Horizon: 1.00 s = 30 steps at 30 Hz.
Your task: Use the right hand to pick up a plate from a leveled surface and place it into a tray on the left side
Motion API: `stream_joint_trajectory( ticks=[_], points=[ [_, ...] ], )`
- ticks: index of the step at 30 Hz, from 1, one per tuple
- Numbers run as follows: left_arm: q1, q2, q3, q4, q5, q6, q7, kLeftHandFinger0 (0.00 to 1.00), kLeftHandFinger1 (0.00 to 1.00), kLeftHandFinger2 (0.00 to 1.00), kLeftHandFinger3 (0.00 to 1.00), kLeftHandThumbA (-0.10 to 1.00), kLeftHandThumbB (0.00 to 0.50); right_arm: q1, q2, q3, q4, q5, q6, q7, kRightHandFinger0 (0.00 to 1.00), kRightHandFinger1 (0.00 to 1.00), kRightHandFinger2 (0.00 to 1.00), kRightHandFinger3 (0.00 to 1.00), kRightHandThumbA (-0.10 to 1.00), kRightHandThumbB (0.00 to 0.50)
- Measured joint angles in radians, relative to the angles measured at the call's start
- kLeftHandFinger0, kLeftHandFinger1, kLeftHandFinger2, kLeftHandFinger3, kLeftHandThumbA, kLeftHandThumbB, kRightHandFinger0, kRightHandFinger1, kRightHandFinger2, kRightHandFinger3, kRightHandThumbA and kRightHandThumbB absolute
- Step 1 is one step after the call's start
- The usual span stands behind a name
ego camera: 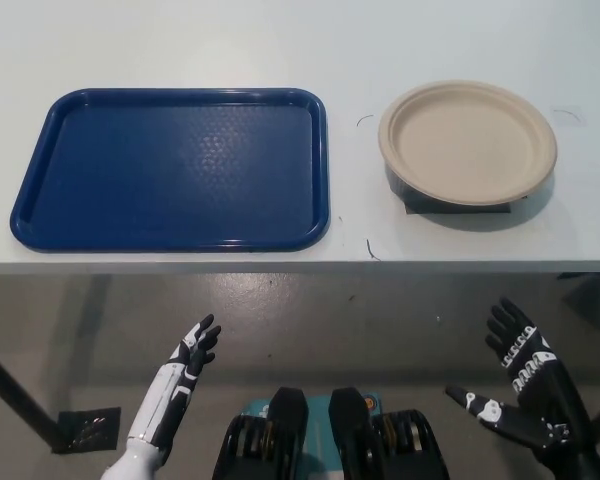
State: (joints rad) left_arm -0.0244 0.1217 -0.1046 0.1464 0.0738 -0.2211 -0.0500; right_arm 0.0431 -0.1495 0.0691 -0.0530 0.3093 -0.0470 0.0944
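A beige round plate rests on a dark low block at the right of the white table. To its left lies a blue tray with nothing in it. My black right hand hangs open below the table's front edge, under the plate and well short of it. At the lower left my white left hand rests open, also below the table edge, in front of the tray.
The table's front edge runs across the picture just above both hands. Grey floor shows beneath it, with a dark table leg at the lower left.
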Motion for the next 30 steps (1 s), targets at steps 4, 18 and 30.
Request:
stream_joint_trajectory(
  ticks=[4,18,30],
  points=[
    [0.000,-0.001,0.000,0.000,0.000,0.000,0.000,1.00,1.00,1.00,1.00,1.00,0.165,-0.002,0.000,-0.007,0.000,0.079,0.043,0.000,1.00,1.00,1.00,1.00,1.00,0.370],
    [0.000,-0.001,0.000,0.001,0.000,0.000,0.000,1.00,1.00,1.00,1.00,1.00,0.167,-0.038,0.013,-0.061,0.001,0.343,0.180,-0.009,1.00,1.00,1.00,1.00,1.00,0.379],
    [0.000,-0.001,0.000,0.001,0.000,0.000,0.000,1.00,1.00,1.00,1.00,1.00,0.164,-0.101,0.041,-0.131,0.000,0.568,0.285,-0.036,1.00,1.00,1.00,1.00,1.00,0.372]
  ],
)
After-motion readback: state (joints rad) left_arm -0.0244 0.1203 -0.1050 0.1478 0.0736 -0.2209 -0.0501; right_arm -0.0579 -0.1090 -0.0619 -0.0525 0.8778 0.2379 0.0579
